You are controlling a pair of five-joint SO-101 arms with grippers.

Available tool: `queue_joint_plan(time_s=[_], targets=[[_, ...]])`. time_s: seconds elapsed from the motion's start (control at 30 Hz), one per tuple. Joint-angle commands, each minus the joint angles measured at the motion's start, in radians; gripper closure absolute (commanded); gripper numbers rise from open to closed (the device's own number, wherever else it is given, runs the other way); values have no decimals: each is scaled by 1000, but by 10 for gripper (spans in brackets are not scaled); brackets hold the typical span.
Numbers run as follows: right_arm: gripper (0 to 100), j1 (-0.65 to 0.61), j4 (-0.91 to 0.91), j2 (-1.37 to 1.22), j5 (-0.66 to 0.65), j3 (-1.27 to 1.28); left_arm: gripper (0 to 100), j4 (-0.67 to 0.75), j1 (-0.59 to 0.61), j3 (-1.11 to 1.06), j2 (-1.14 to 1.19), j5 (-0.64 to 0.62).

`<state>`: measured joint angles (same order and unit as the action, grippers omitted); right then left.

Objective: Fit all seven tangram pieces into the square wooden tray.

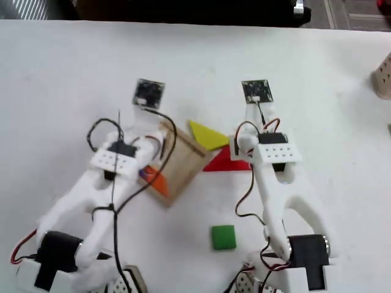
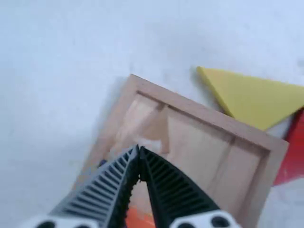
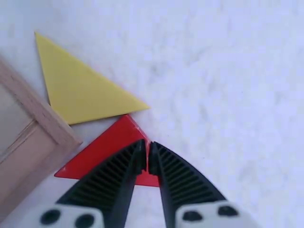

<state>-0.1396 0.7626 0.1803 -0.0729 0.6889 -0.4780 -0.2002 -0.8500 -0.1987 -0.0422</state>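
Surface: white table (image 1: 73, 73), matte and plain. Beyond its far edge the room is a dark band; what stands there cannot be made out. A tan perforated object (image 1: 383, 76) sits at the table's edge, well off to the right arm's side.

Left pincer (image 2: 139, 151): jaws closed, tips meeting, nothing between them. It hangs over the inside of the square wooden tray (image 2: 204, 111). Bare floor boards lie under and ahead of the tips. An orange piece (image 2: 142, 219) lies in the tray behind the tips, below the fingers, and a sliver of a blue piece (image 2: 102, 163) shows just beside it. In the high view both are at the tray corner nearest the left arm, partly covered by it.

Tray position: between the two arms, turned corner-on to them, flat on the table.

Right pincer (image 3: 146, 142): jaws closed to a hairline slit, holding nothing. Its tips are over the red triangle (image 3: 107, 147), near that piece's apex. The yellow triangle (image 3: 78, 90) lies just ahead of the tips, a shorter edge touching the red apex. The tray rim sits on the left-arm side of this pincer. Both triangles lie on the table against the tray's outside corner.

Green square (image 1: 223, 237): on the table well behind the right pincer, near that arm's base, apart from the tray.
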Motion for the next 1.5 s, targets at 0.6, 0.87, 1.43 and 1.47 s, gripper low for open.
queue_joint_plan(time_s=[0.6,0.87,1.43,1.47], targets=[[981,-8,-10,4,-20,-17,977,-2,-18,180,220,-5],[981,-8,-10,4,-20,-17,977,-2,47,178,183,-8],[981,-10,-10,4,-20,-17,977,51,4,89,16,-9],[981,-10,-12,4,-20,-17,977,87,-10,71,12,-11]])
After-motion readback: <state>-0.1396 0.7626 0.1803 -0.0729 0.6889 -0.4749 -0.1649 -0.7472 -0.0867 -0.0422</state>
